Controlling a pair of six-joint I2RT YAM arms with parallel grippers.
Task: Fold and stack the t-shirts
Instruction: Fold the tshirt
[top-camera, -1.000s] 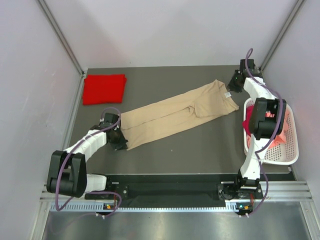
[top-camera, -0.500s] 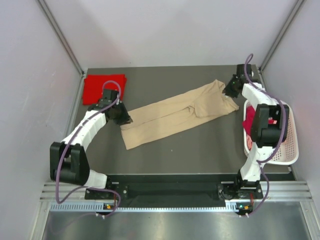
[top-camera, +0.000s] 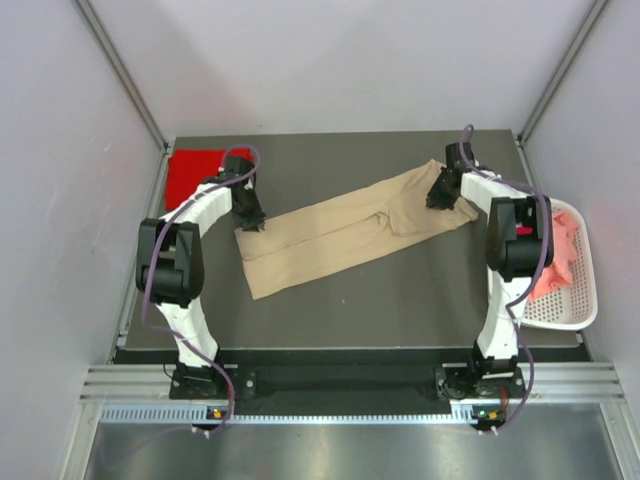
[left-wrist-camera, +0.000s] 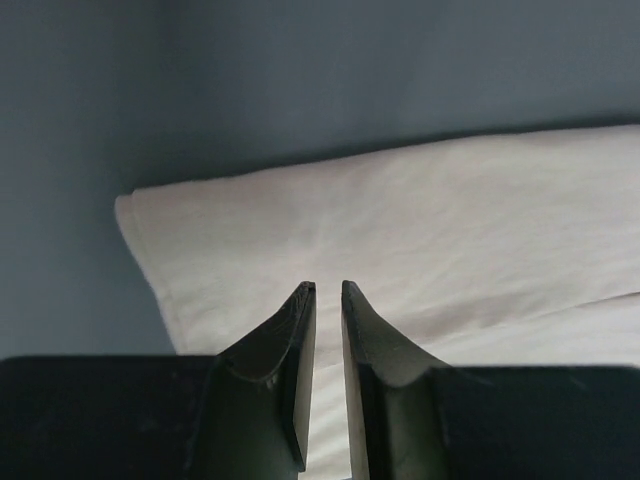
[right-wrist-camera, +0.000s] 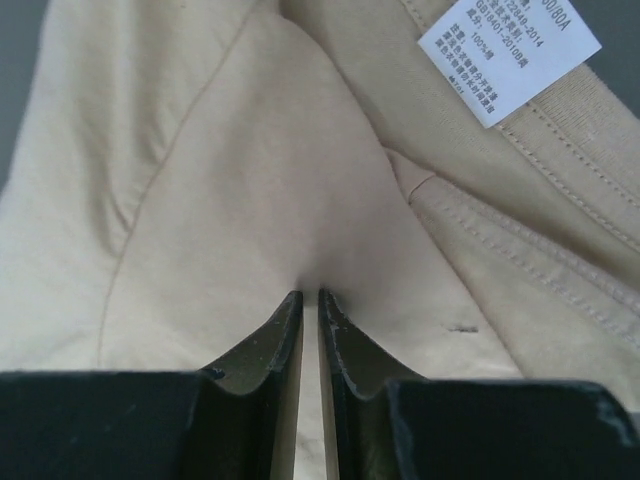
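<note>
a dark grey table (top-camera: 400, 290) fills the middle of the top view, matte and flat. a white slotted plastic basket (top-camera: 585, 300) sits at its right edge, just beside the right wall. pale lilac walls (top-camera: 60, 200) enclose three sides, with thin metal posts (top-camera: 120, 75) running up the back corners. a ribbed aluminium rail (top-camera: 340, 410) crosses the near edge.

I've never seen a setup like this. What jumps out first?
A pair of tan trousers lies stretched diagonally across the dark table, the left gripper at its hem end and the right gripper pinching cloth near the waistband. A folded red t-shirt sits in the far left corner, and a white basket of pink cloth stands at the right edge.
</note>
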